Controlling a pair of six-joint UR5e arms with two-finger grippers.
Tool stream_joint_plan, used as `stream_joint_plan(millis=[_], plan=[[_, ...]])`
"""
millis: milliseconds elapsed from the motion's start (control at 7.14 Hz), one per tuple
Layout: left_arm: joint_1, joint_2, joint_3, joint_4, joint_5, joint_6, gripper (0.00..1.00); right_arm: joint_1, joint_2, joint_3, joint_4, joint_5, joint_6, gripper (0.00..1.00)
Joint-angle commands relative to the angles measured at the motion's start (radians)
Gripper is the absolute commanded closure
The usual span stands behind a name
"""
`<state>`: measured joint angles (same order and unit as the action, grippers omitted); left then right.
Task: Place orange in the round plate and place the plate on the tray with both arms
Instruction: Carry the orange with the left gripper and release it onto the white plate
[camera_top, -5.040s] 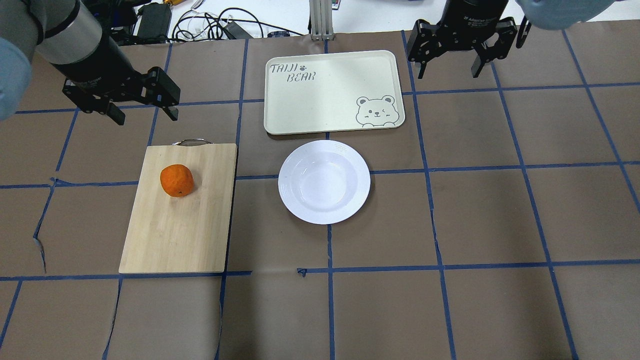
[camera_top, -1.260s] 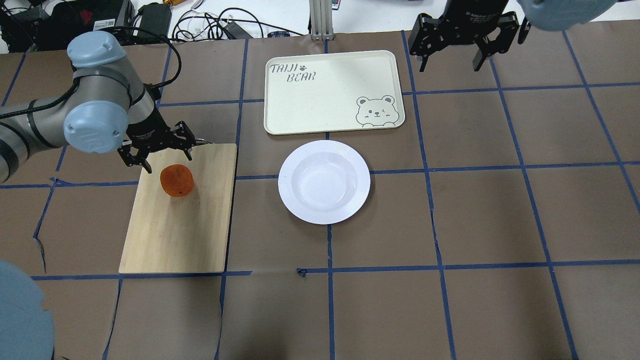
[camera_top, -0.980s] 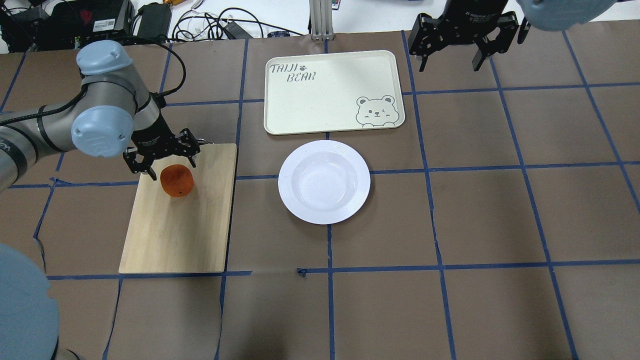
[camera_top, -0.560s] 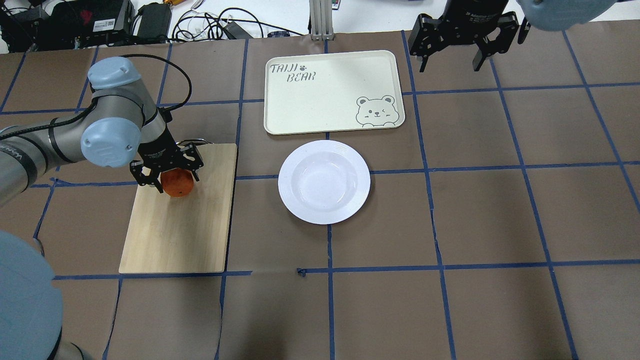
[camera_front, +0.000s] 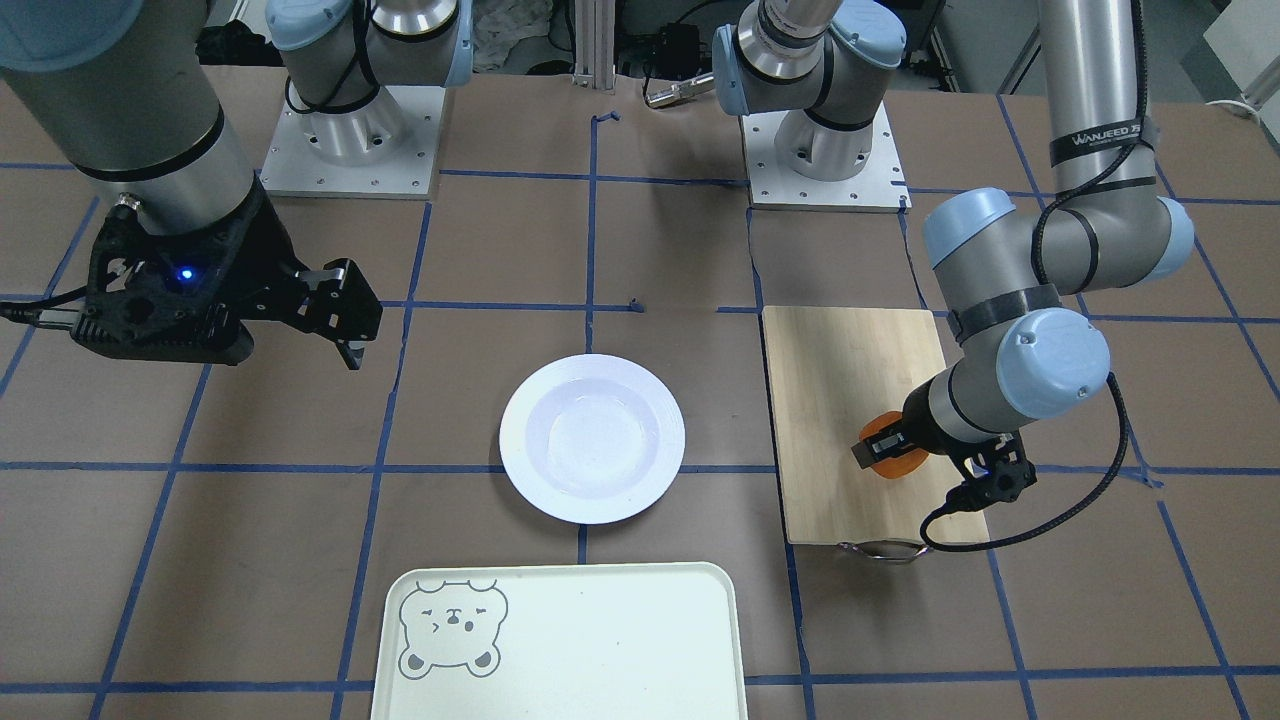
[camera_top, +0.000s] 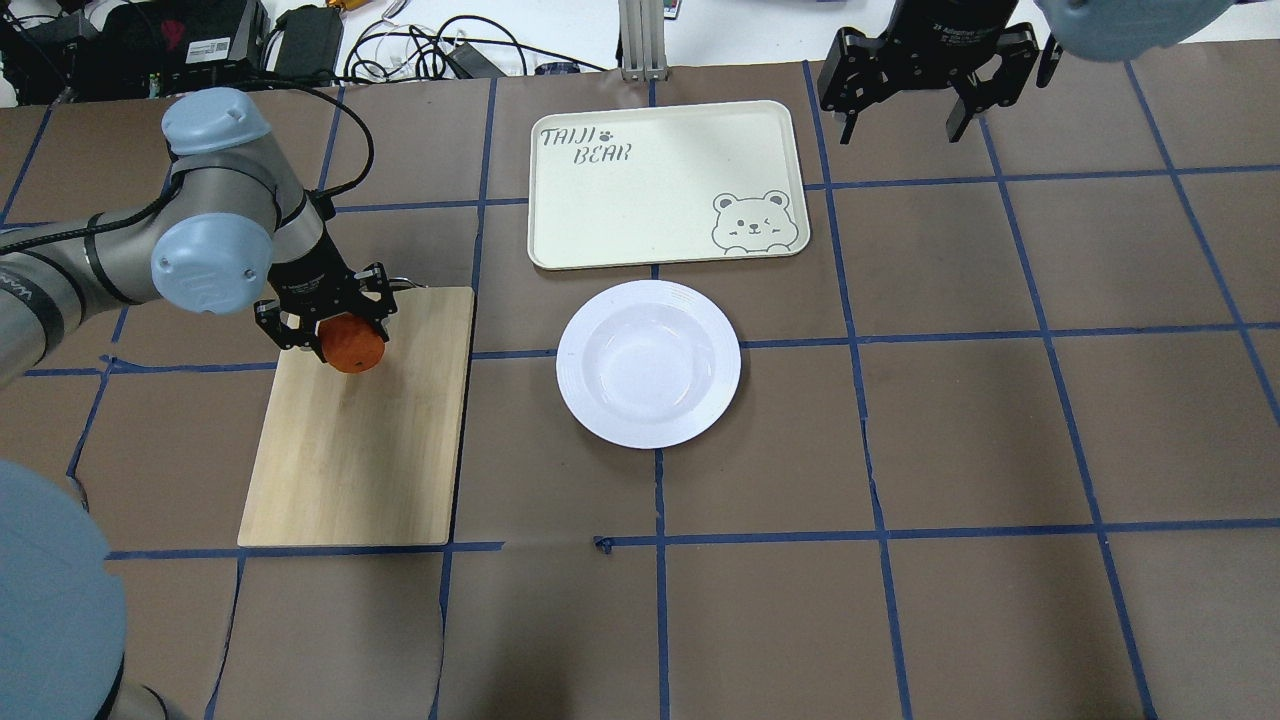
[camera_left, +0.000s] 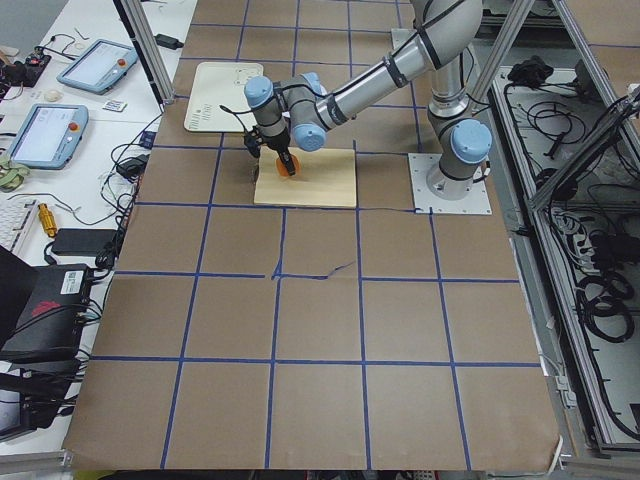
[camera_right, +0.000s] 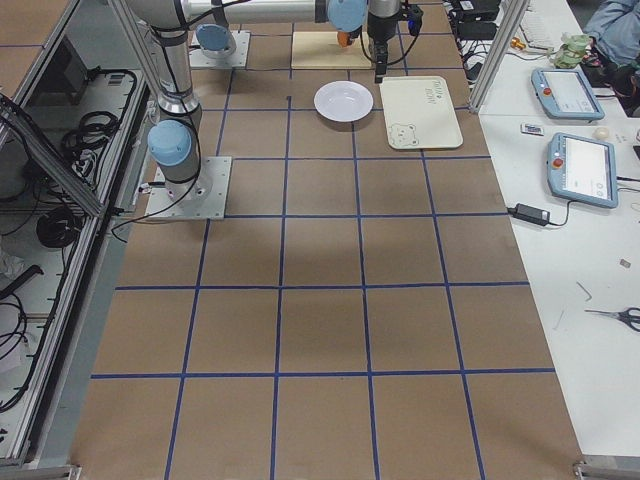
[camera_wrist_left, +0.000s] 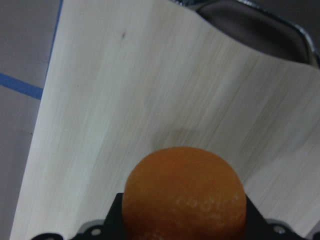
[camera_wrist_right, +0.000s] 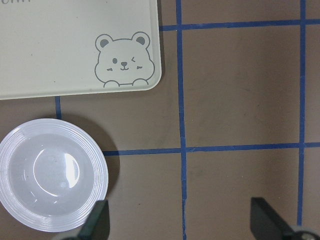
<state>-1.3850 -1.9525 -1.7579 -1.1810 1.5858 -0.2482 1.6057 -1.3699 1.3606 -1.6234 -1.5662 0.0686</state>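
The orange (camera_top: 354, 347) is held in my left gripper (camera_top: 327, 328), which is shut on it just above the bamboo board; in the left wrist view the orange (camera_wrist_left: 185, 192) fills the space between the fingers and casts a shadow on the wood. From the front, only part of the orange (camera_front: 895, 465) shows under the left gripper (camera_front: 888, 452). The round plate (camera_top: 648, 363) lies empty mid-table, with the tray (camera_top: 640, 190) just beyond it. My right gripper (camera_top: 902, 125) hangs open beside the tray's far right corner, and its wrist view looks down on the plate (camera_wrist_right: 50, 175) and the tray (camera_wrist_right: 75, 45).
A bamboo cutting board (camera_top: 355, 450) with a metal handle lies left of the plate. Cables and electronics (camera_top: 420, 45) sit past the table's far edge. Brown paper with blue tape lines covers the table (camera_top: 900, 450).
My left arm came down over the orange, shut its fingers on it, and lifted it slightly toward the board's handle end. The right arm barely moved.
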Motion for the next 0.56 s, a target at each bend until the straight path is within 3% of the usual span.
stream_joint_plan(millis=[0,420], plan=[[-0.102,-0.005,0.089,-0.014,-0.128,-0.145,1.00,-0.001,0.000,0.000,0.005,0.000,0.000,0.00],[-0.299,-0.020,0.149,0.003,-0.269,-0.361,1.00,-0.016,0.000,0.000,0.005,0.002,-0.003,0.00]])
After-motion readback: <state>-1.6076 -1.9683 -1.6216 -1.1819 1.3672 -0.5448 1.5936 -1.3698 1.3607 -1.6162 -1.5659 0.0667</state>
